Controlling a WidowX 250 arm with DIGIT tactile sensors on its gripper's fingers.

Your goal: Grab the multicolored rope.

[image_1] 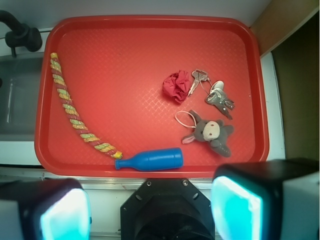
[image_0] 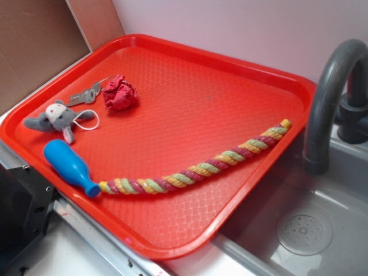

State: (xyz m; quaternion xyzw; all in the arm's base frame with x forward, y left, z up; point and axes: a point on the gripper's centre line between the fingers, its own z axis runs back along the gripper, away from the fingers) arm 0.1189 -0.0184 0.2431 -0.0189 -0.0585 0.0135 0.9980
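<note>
1. While the gripper (image_1: 150, 210) hangs high above the tray's (image_0: 230, 63) near edge, its fingers (image_1: 235, 205) stand spread apart, holding nothing.
2. The multicolored rope (image_0: 195, 171) lies curved along the tray's sink-side half, one end touching the blue bowling pin (image_0: 70, 166).
3. It looks soft, light and limp; a mid-length pinch seems best.

Gripper (image_1: 150, 210): fingers (image_1: 235, 207) black-framed with glowing cyan pads (blurred close up).

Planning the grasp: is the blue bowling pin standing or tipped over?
Tipped over: the blue bowling pin lies flat on the tray, neck touching the rope.
</note>
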